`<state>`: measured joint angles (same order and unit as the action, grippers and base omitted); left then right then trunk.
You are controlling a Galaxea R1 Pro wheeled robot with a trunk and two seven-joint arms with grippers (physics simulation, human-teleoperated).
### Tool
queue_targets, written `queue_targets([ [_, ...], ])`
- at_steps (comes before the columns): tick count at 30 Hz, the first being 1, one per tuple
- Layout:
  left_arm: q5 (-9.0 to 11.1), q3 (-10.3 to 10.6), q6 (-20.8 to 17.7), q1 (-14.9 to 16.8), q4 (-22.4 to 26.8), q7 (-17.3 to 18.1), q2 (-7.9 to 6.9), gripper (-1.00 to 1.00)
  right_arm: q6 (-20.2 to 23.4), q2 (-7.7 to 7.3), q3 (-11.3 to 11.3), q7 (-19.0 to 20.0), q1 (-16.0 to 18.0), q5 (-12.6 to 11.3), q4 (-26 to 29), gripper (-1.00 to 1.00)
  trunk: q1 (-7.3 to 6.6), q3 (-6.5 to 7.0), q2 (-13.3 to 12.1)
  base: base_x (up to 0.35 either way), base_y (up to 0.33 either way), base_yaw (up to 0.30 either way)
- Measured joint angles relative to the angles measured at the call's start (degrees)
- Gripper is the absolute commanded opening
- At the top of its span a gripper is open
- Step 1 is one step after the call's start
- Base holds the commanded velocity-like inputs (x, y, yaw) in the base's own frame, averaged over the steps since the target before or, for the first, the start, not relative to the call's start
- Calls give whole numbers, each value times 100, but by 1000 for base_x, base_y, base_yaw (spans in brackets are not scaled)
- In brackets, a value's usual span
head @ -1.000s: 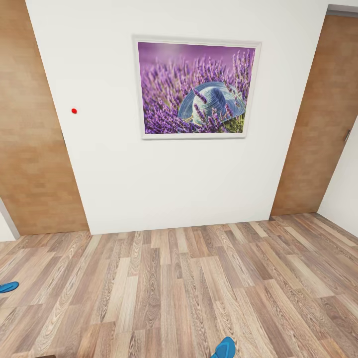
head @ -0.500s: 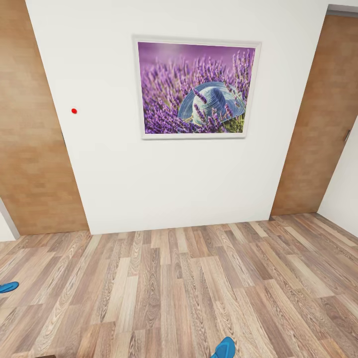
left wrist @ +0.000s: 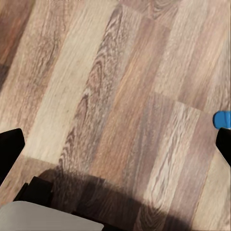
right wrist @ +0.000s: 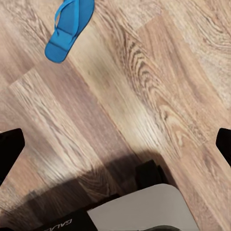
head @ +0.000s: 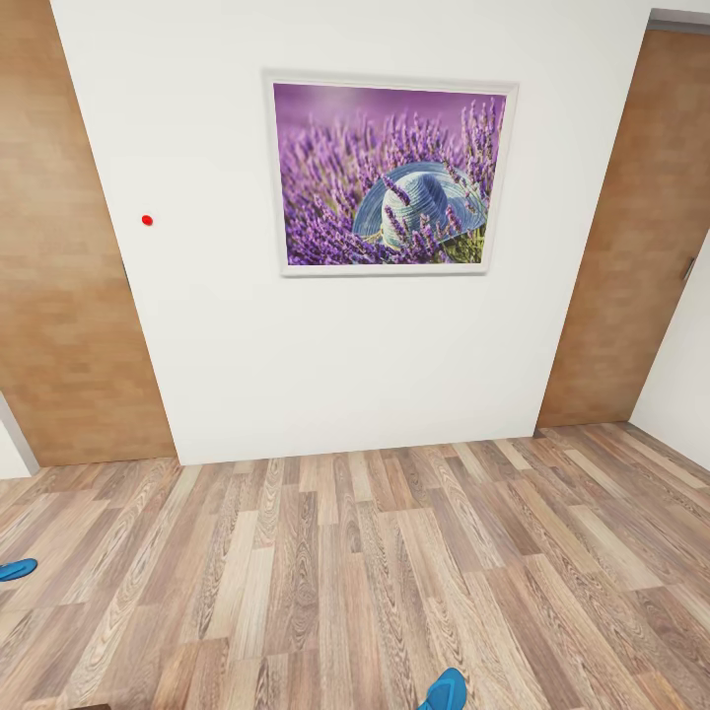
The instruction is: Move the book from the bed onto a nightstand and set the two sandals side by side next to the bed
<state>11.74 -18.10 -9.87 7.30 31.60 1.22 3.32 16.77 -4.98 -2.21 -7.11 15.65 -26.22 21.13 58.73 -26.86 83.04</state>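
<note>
Nothing has changed over the last second: sandals [head: 444,689] [head: 16,569] lie apart on the floor [head: 394,552], untouched. Left gripper [left wrist: 115,144] and right gripper [right wrist: 115,144] hang spread wide, holding nothing. Task seems barely begun.
</note>
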Motion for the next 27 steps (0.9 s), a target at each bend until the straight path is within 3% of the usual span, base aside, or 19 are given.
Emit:
queue_targets([
  [8, 522, 1, -351, 274, 0, -2, -18, 100, 789, -10, 0, -9, 681, 4, 30, 100, 0, 0, 0, 0, 0, 0],
  [19, 727, 1, -517, 591, 0, -23, -86, 100, 1262, -2, 3, -45, 1604, 18, -27, 100, 0, 0, 0, 0, 0, 0],
  [23, 938, -5, -645, 766, 0, -151, -109, 100, 1399, 22, -3, -319, 2095, -21, -100, 100, 0, 0, 0, 0, 0, 0],
  [27, 1229, -10, -859, 989, -2, -315, -168, 100, 1544, 44, -11, -718, 2654, -300, -263, 100, 0, 0, 0, 0, 0, 0],
])
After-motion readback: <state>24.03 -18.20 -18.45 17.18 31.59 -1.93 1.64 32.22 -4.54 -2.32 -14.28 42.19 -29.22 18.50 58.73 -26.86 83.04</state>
